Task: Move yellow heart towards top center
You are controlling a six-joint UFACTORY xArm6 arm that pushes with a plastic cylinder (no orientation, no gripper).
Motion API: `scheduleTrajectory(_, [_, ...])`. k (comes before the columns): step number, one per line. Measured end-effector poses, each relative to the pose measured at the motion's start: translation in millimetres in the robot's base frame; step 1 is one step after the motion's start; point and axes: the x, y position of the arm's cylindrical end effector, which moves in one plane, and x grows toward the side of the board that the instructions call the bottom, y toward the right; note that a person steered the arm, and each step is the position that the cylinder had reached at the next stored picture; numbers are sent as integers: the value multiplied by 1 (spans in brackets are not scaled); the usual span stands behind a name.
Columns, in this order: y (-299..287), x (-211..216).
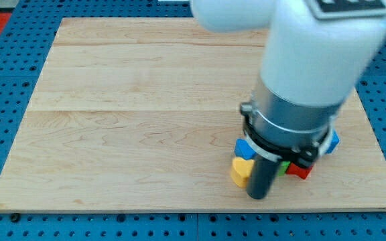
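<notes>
The yellow heart lies on the wooden board near the view's bottom, right of centre. My tip stands just to the heart's right and slightly below it, touching or almost touching it. A blue block sits directly above the heart. A red block and a small green block lie to the right of the rod, partly hidden by the arm. Another blue block peeks out further right.
The white and grey arm body covers the board's right part and hides parts of the block cluster. A blue pegboard table surrounds the board. The board's bottom edge is close below my tip.
</notes>
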Motion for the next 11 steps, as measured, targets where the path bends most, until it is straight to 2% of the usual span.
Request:
scheduleTrajectory(1, [-1,-11])
scheduleTrajectory(4, [-57,-65])
scheduleTrajectory(6, [-58,-132])
scheduleTrajectory(8, [-103,-149])
scheduleTrajectory(9, [-124,-171])
scheduleTrajectory(11, [-136,-242])
